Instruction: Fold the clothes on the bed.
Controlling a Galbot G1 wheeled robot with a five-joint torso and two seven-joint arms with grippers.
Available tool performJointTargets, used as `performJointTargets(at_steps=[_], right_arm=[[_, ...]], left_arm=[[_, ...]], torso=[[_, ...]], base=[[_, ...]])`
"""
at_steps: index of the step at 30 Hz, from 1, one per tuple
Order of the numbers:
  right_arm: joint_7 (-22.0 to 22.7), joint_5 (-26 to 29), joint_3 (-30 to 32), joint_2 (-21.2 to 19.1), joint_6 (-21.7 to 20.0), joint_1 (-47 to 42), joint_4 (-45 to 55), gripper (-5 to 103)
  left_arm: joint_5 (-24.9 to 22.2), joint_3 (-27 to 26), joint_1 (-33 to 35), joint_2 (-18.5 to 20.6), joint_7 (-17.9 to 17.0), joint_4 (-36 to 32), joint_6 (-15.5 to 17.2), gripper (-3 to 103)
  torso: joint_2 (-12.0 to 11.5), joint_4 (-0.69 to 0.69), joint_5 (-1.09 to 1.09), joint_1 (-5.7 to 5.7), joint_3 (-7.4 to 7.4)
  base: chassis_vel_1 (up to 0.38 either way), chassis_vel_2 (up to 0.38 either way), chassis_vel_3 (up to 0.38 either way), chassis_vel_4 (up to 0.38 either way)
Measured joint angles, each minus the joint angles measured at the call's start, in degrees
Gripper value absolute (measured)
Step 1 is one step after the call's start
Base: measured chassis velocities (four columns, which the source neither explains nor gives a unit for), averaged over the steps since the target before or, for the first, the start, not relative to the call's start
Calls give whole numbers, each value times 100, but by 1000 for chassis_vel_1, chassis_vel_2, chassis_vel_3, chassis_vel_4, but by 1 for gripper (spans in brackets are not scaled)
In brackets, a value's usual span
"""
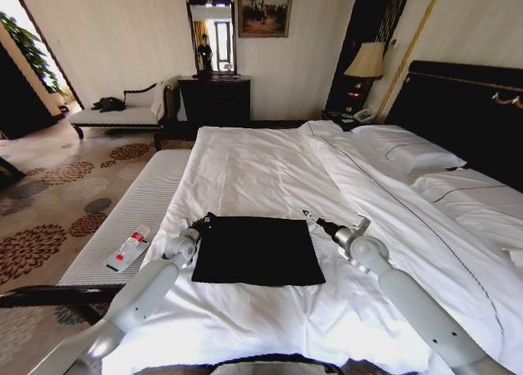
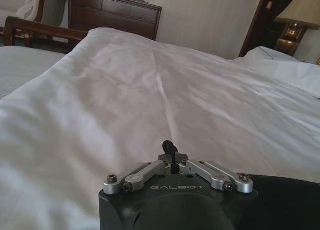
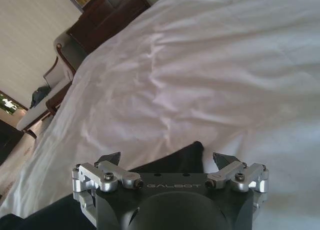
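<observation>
Black T-shirt [image 1: 257,249] lies folded flat on the bed [image 1: 270,171] between both arms, left gripper [image 1: 206,220] pinched shut at its far-left corner, right gripper [image 1: 309,216] spread open at far-right corner.

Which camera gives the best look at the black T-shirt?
The head view: the black T-shirt lies there whole, a folded rectangle on the bed. The left wrist view catches one dark edge, the right wrist view just a corner.

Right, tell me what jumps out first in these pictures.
A black T-shirt, folded into a neat rectangle, lies dark against the white bed near its foot. The left gripper pinches its far left corner, fingers shut; the right gripper sits open at the far right corner.
</observation>
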Motion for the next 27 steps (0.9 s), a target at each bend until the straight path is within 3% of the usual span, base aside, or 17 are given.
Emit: performJointTargets(at_steps=[7, 25, 27], right_arm=[[-284, -317, -184, 201, 162, 248, -753, 100], [-302, -570, -604, 575, 320, 767, -1254, 101], [-323, -627, -619, 593, 339, 759, -1285, 97]], left_arm=[[-12, 116, -96, -46, 83, 83, -70, 2], [-234, 135, -130, -44, 96, 56, -53, 2], [-243, 137, -133, -30, 97, 56, -51, 2]], torso=[[0, -3, 1, 0, 0], [0, -1, -2, 0, 0], [0, -2, -1, 0, 0]], base=[[0, 0, 0, 0], [0, 0, 0, 0], [0, 0, 0, 0]])
